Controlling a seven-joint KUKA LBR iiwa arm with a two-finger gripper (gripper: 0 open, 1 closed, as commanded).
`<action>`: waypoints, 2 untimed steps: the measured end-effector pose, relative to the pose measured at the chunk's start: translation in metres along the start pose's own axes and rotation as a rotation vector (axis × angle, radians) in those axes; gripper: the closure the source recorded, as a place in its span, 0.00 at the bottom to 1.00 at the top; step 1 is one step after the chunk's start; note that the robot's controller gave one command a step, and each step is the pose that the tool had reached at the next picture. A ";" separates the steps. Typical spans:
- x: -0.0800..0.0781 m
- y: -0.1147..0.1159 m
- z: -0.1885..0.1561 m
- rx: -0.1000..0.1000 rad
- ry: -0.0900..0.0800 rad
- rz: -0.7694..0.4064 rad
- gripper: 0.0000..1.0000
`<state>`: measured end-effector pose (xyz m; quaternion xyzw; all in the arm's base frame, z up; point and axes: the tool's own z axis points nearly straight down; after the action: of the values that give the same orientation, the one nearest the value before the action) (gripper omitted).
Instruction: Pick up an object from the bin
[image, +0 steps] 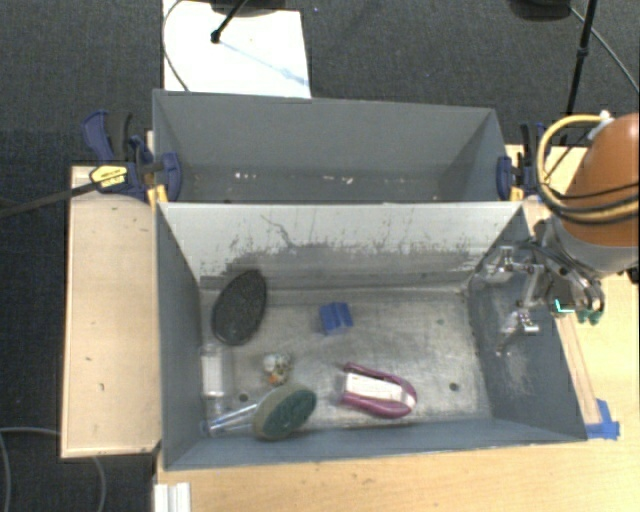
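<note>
Nearest loose thing to the gripper is a purple-and-white item, lying flat on the floor of the bin, front and right of centre (kind unclear, maybe a brush or a razor handle). It is still well apart from the gripper, which hangs over the bin's right sloping wall, above the floor and touching no object. Open or closed: cannot tell, the metal parts blur into the grey wall. Orange cover and looped cables sit on the arm above it, at the right edge of the view.

Other things, going left:
- small blue block, mid floor, alone, near the back wall.
- small round yellowish-white item, left of the purple-and-white item.
- green oval brush head at the front edge, just below the round item, with a clear handle running out to its left.
- clear tube, lying along the left wall, its front end near the clear handle.
- dark grey oval pad, back left corner, tilted up against the wall.

All six sit on the left and middle of the floor; none stacked.
</note>
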<state>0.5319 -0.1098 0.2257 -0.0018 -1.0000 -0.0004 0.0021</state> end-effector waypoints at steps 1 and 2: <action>0.052 0.115 0.079 -0.004 0.002 0.061 0.00; 0.051 0.147 0.154 -0.001 -0.021 -0.039 0.00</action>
<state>0.4809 0.0370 0.0721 0.0176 -0.9998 -0.0007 -0.0083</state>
